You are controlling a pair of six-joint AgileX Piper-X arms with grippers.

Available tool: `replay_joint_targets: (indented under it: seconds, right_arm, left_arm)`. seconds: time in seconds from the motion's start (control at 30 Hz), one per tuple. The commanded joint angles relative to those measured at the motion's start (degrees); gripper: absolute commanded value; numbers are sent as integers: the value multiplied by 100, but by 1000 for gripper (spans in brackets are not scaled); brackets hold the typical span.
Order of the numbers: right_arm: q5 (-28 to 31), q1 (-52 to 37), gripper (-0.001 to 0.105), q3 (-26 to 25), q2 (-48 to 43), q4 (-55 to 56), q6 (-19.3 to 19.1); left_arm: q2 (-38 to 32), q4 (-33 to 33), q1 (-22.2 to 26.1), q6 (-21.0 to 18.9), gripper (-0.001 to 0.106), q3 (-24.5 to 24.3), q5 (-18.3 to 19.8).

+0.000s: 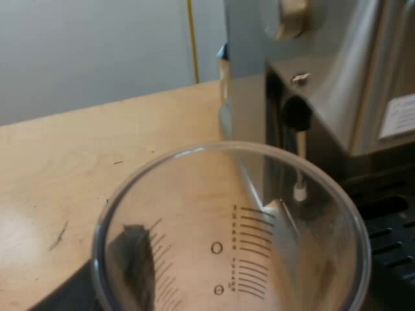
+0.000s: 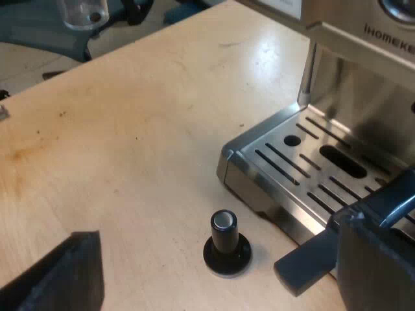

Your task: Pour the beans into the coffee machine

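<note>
Left gripper (image 1: 220, 285) clamps the measuring glass (image 1: 230, 214), espresso machine (image 1: 337, 84) rising at one o'clock beyond it. Right gripper (image 2: 181, 254) gapes wide, empty.

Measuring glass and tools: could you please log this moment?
left tool: holds measuring glass beside espresso machine | right tool: open near tamper

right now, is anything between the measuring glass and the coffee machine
Nothing visible does. The measuring glass is near the espresso machine, at its side, with only open space between them.
</note>
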Motion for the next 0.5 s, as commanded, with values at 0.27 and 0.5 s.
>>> replay_joint_targets:
  seconds: [0.27,0.5]
  right_arm:
    - [-48,9,79,-38,754,-388,-8]
    - [-27,9,79,-38,1327,-954,-19]
  left_arm:
    - [-21,-1668,13,-174,22,1271,218]
    - [40,-3135,13,-396,22,2042,218]
